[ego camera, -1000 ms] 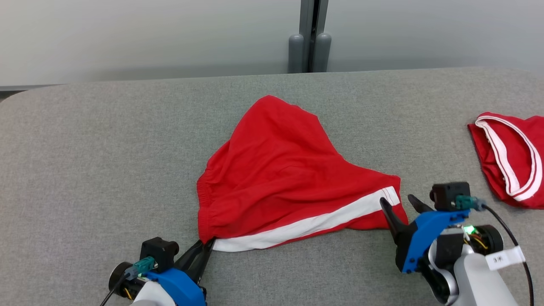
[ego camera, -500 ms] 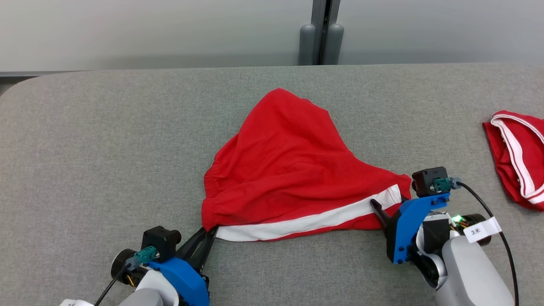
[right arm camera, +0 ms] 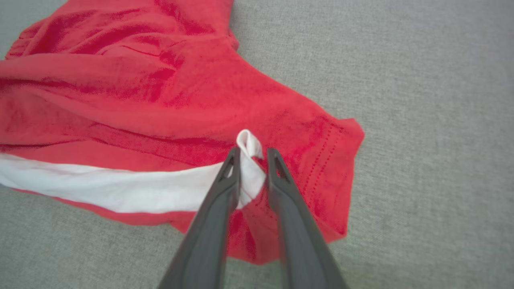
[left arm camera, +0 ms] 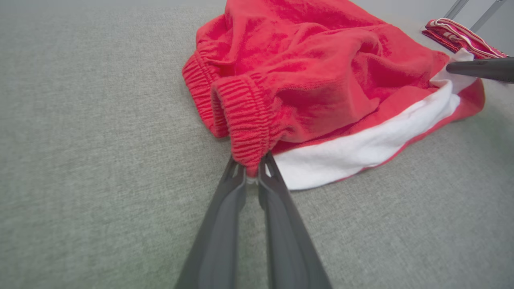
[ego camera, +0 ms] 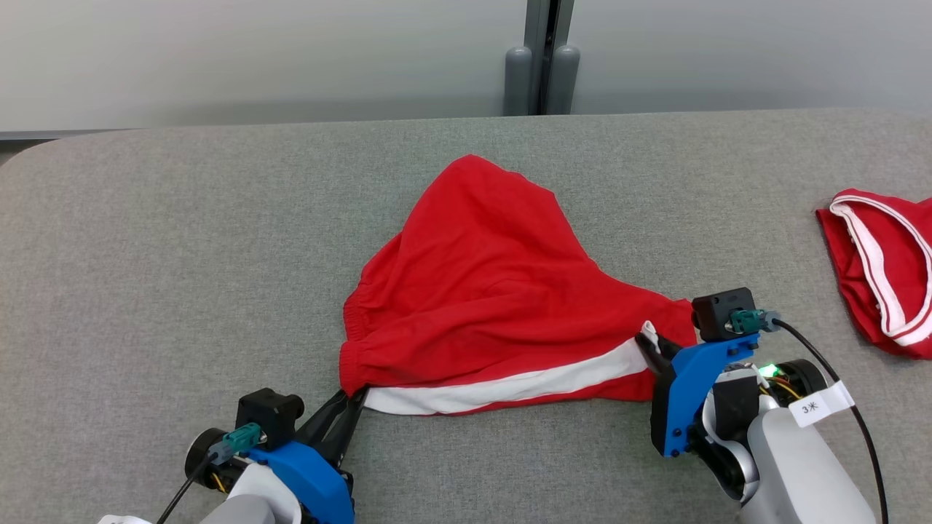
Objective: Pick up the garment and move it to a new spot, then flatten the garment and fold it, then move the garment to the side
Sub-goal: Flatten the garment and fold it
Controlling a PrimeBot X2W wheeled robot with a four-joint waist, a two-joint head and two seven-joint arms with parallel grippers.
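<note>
table (ego camera: 182, 255): a wide flat top, covered all over in soft grey cloth; a round corner is seen at the far left.
room: a plain pale wall (ego camera: 255, 58) is seen behind the table; two grey posts (ego camera: 540, 76) are stood side by side against it, with a dark gap between them.
garment (ego camera: 480, 291): red shorts with a white stripe, laid rumpled near the middle of the table; a point is made by the cloth at the far side.
left claw (left arm camera: 252, 167): closed tight on the stretchy waistband corner of the garment, at its near left end.
right claw (right arm camera: 252, 158): closing on the garment's right end, where the white stripe is being pinched and a small white fold is pushed up past the tips.
other red cloth (ego camera: 881, 269): laid at the right edge of the table, with white trim, well apart from the garment.
</note>
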